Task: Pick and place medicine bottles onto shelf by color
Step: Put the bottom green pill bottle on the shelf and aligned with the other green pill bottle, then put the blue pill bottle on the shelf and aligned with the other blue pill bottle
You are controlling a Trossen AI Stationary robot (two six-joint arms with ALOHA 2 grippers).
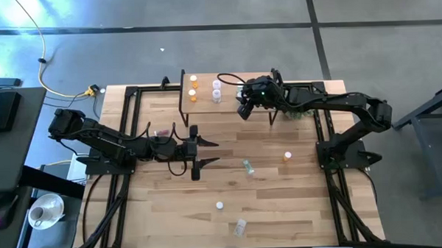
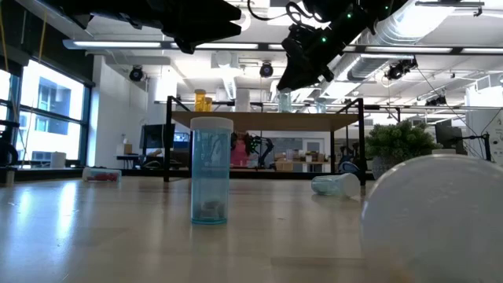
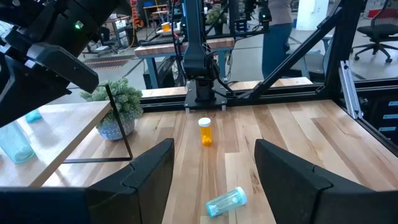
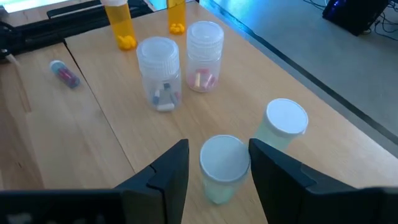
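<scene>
The shelf (image 1: pixel 205 102) stands at the table's far edge. On it stand two orange bottles (image 4: pixel 121 25), two clear ones (image 4: pixel 158 71) and two pale blue-green ones with white caps. My right gripper (image 4: pixel 219 163) hovers over the shelf's right end, open. Its fingers stand on either side of one upright pale bottle (image 4: pixel 224 158), with a gap showing on one side. The other pale bottle (image 4: pixel 283 124) stands just beyond. My left gripper (image 1: pixel 211 152) hangs open over the table's middle, holding nothing. Ahead of it a blue bottle (image 3: pixel 227 202) lies on its side and an orange one (image 3: pixel 204 130) stands.
A pink bottle (image 1: pixel 162 131) lies on the table left of the shelf. Near the front edge stand a blue bottle (image 2: pixel 211 169) and a lying white-capped one (image 1: pixel 240 227). A spiky green plant (image 1: pixel 298 114) sits beside the shelf's right end, under my right arm.
</scene>
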